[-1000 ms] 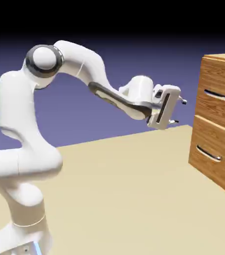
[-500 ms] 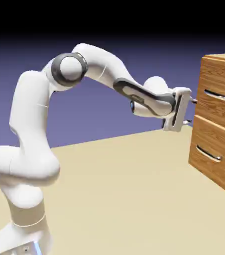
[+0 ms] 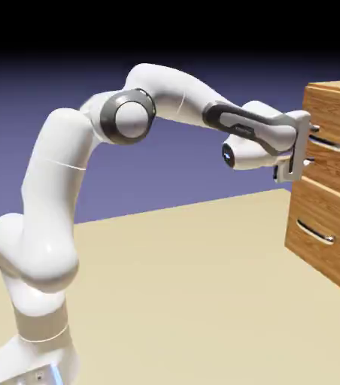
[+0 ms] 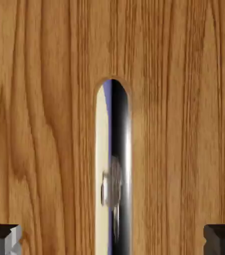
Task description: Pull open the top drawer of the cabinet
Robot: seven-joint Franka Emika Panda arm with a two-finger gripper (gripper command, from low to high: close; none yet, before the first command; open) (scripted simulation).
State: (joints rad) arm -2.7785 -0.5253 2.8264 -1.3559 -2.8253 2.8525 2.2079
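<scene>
The cabinet point(image 3: 337, 101) stands at the exterior view's right, brown wood grain, two stacked drawers. The top drawer point(image 3: 338, 154) looks flush with the cabinet front, and its silver bar handle point(image 3: 335, 144) runs across it. My gripper point(image 3: 311, 147) is open right at the handle's left end, one finger above and one below the bar. In the hand view the top drawer's wood point(image 4: 45, 124) fills the picture and the handle point(image 4: 115, 164) runs down the middle, between my two wide-apart fingertips point(image 4: 2, 238) at the bottom corners.
The lower drawer point(image 3: 325, 233) with the same silver handle point(image 3: 314, 232) sits under the top one. The tan table point(image 3: 188, 301) stretches from the robot base to the cabinet's foot.
The arm has stretched to the right, carrying the open gripper from mid-air left of the cabinet up to the top drawer's handle. The drawer has not moved.
</scene>
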